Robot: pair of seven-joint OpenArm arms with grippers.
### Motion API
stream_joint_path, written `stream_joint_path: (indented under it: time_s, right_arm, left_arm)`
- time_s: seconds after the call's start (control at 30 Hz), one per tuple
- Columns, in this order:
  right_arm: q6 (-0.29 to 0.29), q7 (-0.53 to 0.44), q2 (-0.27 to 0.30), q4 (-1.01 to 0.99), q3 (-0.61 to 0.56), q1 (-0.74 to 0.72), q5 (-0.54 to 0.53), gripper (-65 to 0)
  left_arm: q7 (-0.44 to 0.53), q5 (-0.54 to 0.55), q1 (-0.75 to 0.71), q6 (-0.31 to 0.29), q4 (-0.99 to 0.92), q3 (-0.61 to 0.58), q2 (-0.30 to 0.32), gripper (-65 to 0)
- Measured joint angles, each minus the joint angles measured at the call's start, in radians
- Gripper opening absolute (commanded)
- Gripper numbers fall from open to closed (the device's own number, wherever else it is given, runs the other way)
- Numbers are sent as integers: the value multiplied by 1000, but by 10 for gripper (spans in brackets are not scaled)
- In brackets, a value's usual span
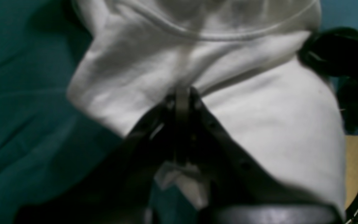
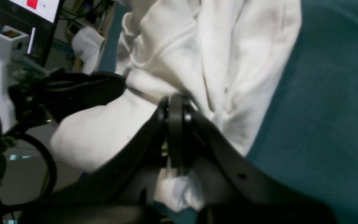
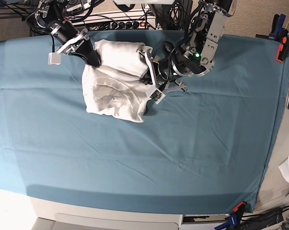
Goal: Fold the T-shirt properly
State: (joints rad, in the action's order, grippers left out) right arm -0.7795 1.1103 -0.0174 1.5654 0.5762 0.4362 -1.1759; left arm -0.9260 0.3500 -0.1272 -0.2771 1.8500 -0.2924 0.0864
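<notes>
Jaws of the left gripper pinch the white T-shirt above teal cloth in the left wrist view. In the right wrist view, the right gripper pinches it too. The base view shows the shirt bunched between both arms on the teal table cover.

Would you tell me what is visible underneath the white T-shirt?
Around its edges, the teal cloth shows beneath the T-shirt. What lies under its middle is covered and cannot be seen.
</notes>
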Motion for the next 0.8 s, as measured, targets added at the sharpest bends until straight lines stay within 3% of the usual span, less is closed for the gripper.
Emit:
stream_joint_path:
  time_s: [0.2, 0.3, 0.4, 0.6, 0.7, 0.8]
  right_arm:
    - [70, 210, -3, 94, 55, 52, -131, -650]
    - [91, 283, -9, 192, 86, 129, -83, -650]
    - [83, 279, -11, 306, 131, 180, -79, -650]
    - [84, 280, -2, 452, 296, 212, -47, -650]
    - [83, 264, 45, 481, 379, 225, -22, -650]
    - [83, 259, 106, 482, 450, 283, 16, -650]
  left_arm:
    - [0, -2, 0, 2, 0, 0, 0, -650]
    - [-5, -45, 10, 69, 0, -1, -1, -650]
    - [-10, -148, 43, 126, 0, -1, 0, -650]
    - [-77, -331, 71, 180, 35, -1, 8, -650]
    - [-97, -411, 37, 227, 90, -2, 74, -650]
    - [-119, -448, -75, 254, 167, 27, 184, -650]
